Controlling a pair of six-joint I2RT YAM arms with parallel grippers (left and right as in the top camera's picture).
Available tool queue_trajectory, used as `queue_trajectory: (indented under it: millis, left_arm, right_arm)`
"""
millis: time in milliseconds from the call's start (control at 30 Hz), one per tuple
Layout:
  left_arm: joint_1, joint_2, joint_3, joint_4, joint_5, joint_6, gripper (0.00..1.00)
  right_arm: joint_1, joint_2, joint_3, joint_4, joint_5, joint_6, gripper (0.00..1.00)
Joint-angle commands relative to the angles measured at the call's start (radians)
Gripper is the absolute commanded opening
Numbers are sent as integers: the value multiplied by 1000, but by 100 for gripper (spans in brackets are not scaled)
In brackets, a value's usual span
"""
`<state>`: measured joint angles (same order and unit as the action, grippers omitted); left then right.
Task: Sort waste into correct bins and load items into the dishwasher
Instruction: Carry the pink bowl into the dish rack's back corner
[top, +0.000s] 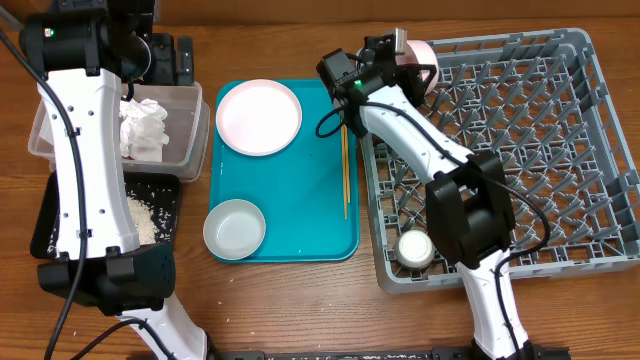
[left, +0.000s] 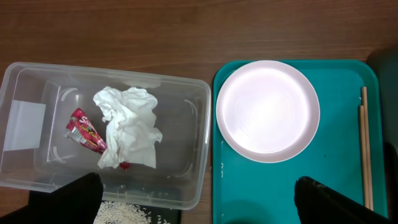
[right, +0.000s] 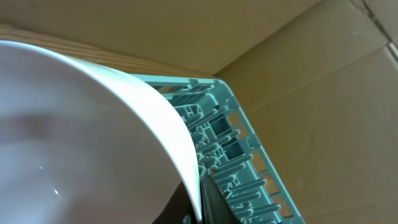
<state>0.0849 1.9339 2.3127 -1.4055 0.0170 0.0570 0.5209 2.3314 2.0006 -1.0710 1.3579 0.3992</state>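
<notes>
My right gripper is shut on the rim of a pale pinkish bowl and holds it tilted over the far left corner of the grey dish rack. In the right wrist view the bowl fills the left side, with the fingers pinching its edge. My left gripper is open and empty, above the gap between the clear tub and the teal tray. The tub holds a crumpled napkin and a red wrapper. Rice lies in the black tray.
The teal tray carries a pinkish plate, a pale grey bowl and chopsticks along its right side. A small white cup stands in the rack's near left corner. Cardboard stands behind the rack.
</notes>
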Motion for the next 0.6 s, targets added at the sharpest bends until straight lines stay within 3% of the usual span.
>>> queue_trajectory:
  millis: [0,233,300,333,367,567]
  left_arm:
    - [-6,9,18,4,-10,-12,100]
    - [-6,9,18,4,-10,-12,100]
    - [-6,9,18,4,-10,-12,100]
    - [-6,9,18,4,-10,-12,100]
    - [-6,9,18,4,-10,-12,100]
    - [-6,9,18,4,-10,-12,100]
  right_arm:
    - [26,1,-6,-14,-107,-5,4]
    - [32,1,-6,-29,-108,-5,5]
    - [38,1,-6,-43,-118,-5,21]
    - [44,1,-6,-51,-137,-5,38]
    - [50,1,-6,-59,-153,-5,44]
    - [100,1,-2,-102,-236,-1,62]
